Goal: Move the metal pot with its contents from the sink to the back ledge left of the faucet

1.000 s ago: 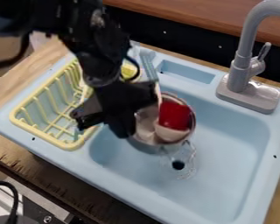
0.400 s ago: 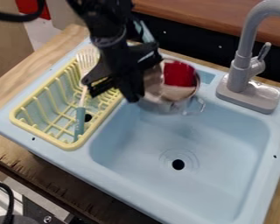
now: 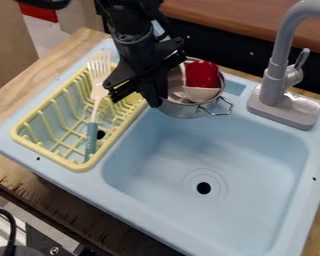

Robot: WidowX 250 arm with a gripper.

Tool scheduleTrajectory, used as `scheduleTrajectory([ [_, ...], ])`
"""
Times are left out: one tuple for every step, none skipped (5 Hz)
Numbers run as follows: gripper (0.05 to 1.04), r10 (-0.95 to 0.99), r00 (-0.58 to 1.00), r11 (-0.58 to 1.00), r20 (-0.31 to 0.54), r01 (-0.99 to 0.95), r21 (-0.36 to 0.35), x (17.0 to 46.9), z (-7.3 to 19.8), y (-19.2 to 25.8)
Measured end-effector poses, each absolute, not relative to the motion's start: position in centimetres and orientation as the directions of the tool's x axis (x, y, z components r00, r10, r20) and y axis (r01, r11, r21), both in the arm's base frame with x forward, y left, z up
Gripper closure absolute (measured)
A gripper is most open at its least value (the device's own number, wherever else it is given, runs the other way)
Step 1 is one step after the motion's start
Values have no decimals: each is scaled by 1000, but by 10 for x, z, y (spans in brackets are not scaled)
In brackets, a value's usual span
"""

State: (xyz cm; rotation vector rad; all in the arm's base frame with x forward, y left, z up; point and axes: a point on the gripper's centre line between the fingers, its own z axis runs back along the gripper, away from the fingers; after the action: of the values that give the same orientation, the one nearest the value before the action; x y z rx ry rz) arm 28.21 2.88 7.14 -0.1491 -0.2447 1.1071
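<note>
1. Camera view, upper centre: a metal pot (image 3: 183, 111) is held by the black gripper (image 3: 152, 100), the fingers being closed on the pot's left side; the exact point of contact is hidden.
2. Same view, pot contents: a red object (image 3: 202, 74) is seated within the pot, with a paler part towards the near wall. A wire handle (image 3: 221, 108) is seen at the right of the pot.
3. Same view, surroundings: the pot is seen over the rear of the blue sink (image 3: 163, 160), between the yellow rack (image 3: 69, 162), in which a slotted spatula (image 3: 91, 140) is leaned, and the grey faucet (image 3: 273, 85).
4. Step in hand (judged): the pot is being carried with its contents; its destination cannot be told.
5. Next move (judged): the grip is to be maintained and the pot kept level, so that the red object is not spilled. Clearance from rack and faucet is required, and release should be made only once the base is supported.
</note>
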Motion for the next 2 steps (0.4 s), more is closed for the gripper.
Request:
scheduleTrajectory([
  [1029,910,382,414,161,-861,-294,294,73,29],
  [1029,917,364,396,159,-872,-287,301,67,27],
])
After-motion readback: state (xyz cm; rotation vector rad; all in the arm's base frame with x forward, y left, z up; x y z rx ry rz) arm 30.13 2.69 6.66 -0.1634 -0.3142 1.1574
